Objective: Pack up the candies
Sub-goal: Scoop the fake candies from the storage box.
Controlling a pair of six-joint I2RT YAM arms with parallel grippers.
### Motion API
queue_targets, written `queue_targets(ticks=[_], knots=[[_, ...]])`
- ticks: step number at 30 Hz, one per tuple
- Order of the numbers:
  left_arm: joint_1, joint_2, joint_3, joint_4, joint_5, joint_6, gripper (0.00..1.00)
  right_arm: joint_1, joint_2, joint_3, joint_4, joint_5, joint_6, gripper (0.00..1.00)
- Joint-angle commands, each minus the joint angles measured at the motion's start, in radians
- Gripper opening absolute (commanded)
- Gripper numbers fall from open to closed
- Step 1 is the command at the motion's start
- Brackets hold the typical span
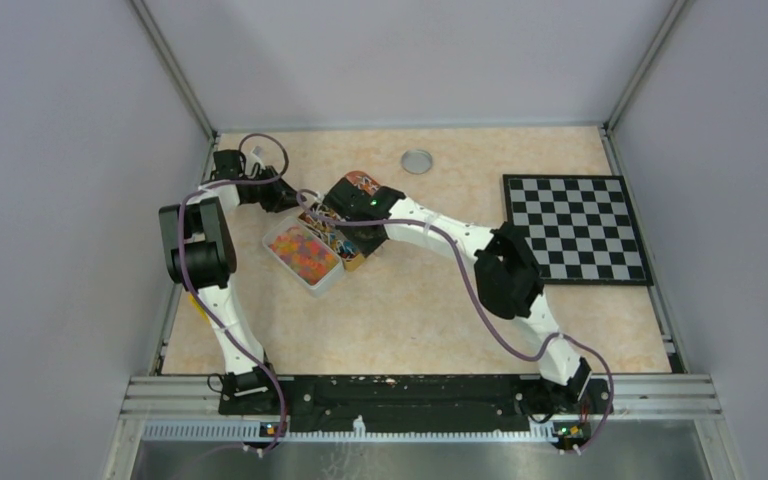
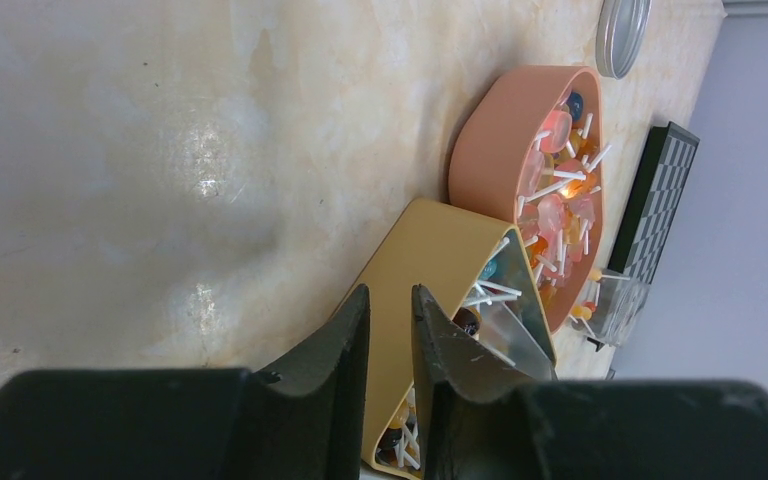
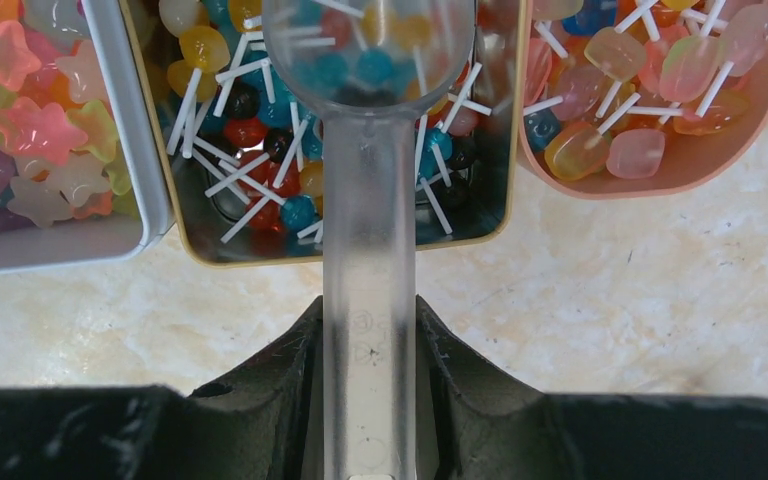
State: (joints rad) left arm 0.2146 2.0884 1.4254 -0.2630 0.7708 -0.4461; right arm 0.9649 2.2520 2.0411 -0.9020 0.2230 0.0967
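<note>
The candies (image 1: 303,252) are a mass of tiny pink, orange and yellow sweets in a white tray (image 1: 332,283); in the right wrist view they (image 3: 30,110) look knobbly and star-like. My right gripper (image 3: 370,315) is shut on the handle of a clear scoop (image 3: 370,230). The scoop's bowl hangs over a yellow container (image 3: 250,258) of round lollipops, beside the tray (image 3: 150,150). My left gripper (image 2: 390,300) is slightly open and empty by the yellow container's (image 2: 430,250) wall, both fingers outside.
An orange bowl (image 1: 360,183) of flat lollipops (image 3: 620,60) touches the yellow container's far side. A round metal lid (image 1: 417,161) lies further back. A chessboard (image 1: 575,228) lies at the right. Grey walls enclose the table.
</note>
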Motion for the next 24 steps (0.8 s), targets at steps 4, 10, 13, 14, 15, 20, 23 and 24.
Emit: queue_targets(ticks=[4,10,13,14,15,20,23,24], knots=[[0.004,0.015,0.037,0.013,0.029,0.003,0.27,0.009,-0.109,-0.057,0.123,0.009,0.0,0.0],[0.004,0.016,0.037,0.012,0.03,0.003,0.28,0.009,-0.149,-0.158,0.207,0.013,0.0,0.0],[0.004,0.016,0.037,0.013,0.032,0.003,0.28,0.008,-0.177,-0.233,0.274,0.014,-0.004,0.0],[0.004,0.016,0.038,0.013,0.032,0.004,0.29,0.008,-0.186,-0.255,0.292,0.015,-0.005,0.0],[0.005,0.016,0.039,0.012,0.031,0.003,0.29,0.007,-0.194,-0.277,0.308,0.017,-0.004,0.0],[0.004,0.016,0.038,0.014,0.035,-0.003,0.29,0.006,-0.224,-0.36,0.39,0.02,-0.002,0.0],[0.005,0.015,0.038,0.015,0.038,-0.003,0.29,0.006,-0.233,-0.394,0.439,0.025,-0.004,0.0],[0.004,0.016,0.038,0.015,0.038,-0.002,0.29,0.006,-0.232,-0.398,0.45,0.024,-0.004,0.0]])
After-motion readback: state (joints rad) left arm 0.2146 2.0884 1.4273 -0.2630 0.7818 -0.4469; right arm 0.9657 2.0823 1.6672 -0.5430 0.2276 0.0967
